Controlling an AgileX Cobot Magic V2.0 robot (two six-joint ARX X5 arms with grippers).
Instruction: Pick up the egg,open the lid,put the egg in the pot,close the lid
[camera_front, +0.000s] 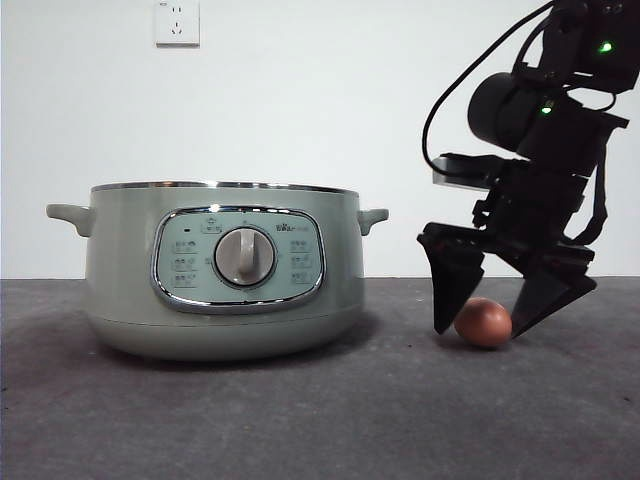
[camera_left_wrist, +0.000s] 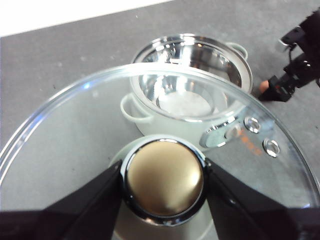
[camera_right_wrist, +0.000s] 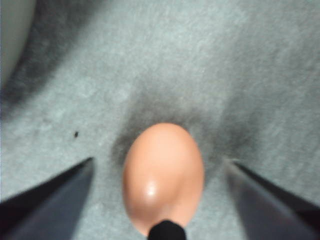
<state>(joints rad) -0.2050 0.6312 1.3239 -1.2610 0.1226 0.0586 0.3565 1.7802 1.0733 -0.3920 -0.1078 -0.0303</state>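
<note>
The large sage-green electric pot (camera_front: 222, 270) stands uncovered, well apart from the right gripper (camera_front: 490, 322). The left gripper (camera_left_wrist: 162, 182), raised in front of the pot, clamps the knob of the clear steel-rimmed glass lid (camera_left_wrist: 75, 130). The small brown-orange egg (camera_right_wrist: 163, 175) lies on the grey tabletop (camera_front: 320, 420) between the right gripper's wide-open jaws, long axis pointing toward the wrist, neither jaw touching, nothing in between.

Our right pincer (camera_front: 490, 315) hangs low with jaws spread apart at the bench; our left pincer (camera_left_wrist: 164, 187) is clamped on the lid's knob.
</note>
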